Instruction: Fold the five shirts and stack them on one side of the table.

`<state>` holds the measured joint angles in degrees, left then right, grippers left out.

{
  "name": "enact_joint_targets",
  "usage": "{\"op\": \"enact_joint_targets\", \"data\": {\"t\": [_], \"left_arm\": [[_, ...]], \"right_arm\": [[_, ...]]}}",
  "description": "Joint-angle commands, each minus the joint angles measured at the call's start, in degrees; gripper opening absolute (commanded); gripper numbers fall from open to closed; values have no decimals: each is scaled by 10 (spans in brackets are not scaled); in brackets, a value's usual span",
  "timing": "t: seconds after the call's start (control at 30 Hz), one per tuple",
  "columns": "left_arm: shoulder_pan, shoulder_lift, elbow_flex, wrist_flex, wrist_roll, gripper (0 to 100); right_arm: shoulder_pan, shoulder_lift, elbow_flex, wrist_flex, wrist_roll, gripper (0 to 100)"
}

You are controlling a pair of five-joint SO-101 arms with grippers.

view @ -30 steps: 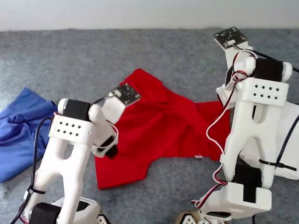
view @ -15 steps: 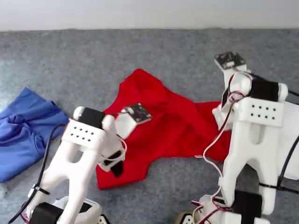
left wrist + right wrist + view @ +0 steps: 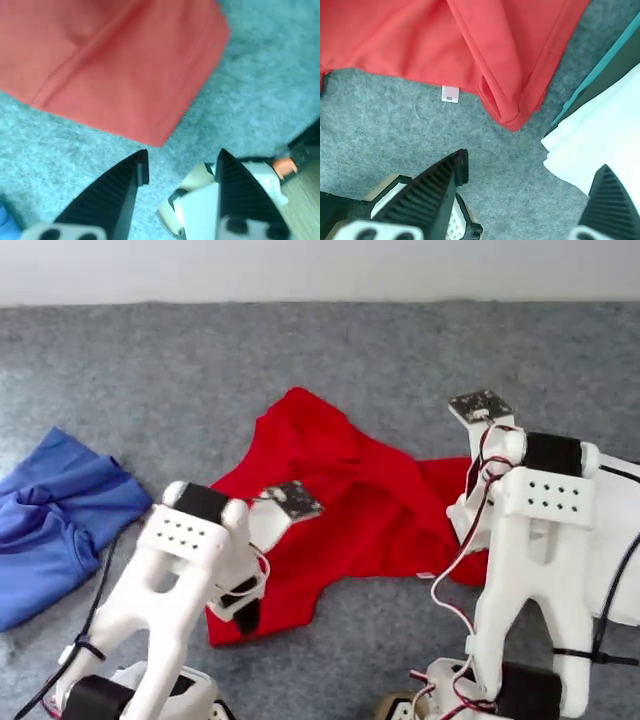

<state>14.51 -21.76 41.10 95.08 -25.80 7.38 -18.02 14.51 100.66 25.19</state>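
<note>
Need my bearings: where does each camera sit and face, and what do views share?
High view: fixed above, looking down at the table; left arm, right arm and red shirt show.
Left wrist view: on the left arm, facing down past the open left gripper at a shirt corner.
Right wrist view: on the right arm, facing down past the open right gripper at the shirt's hem and white cloth.
Shared: the red shirt, all three.

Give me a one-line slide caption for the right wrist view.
Open right gripper hovers above the grey table, near a red shirt and white cloth.
</note>
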Motion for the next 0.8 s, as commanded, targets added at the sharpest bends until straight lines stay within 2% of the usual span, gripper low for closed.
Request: {"op": "enact_joint_targets", "data": {"t": [0.0,0.43,0.63,0.77], "left_arm": [[-28,-12,29,-41,-5,222],[-32,-12,175,-215,-5,222],[-33,-9,184,-233,-2,217],[-33,66,164,-238,-1,193]], "right_arm": [[0,-22,0,22,-5,369],[0,-21,0,22,-5,369],[-1,-18,0,21,-7,369],[-2,-18,0,21,-7,369]]}}
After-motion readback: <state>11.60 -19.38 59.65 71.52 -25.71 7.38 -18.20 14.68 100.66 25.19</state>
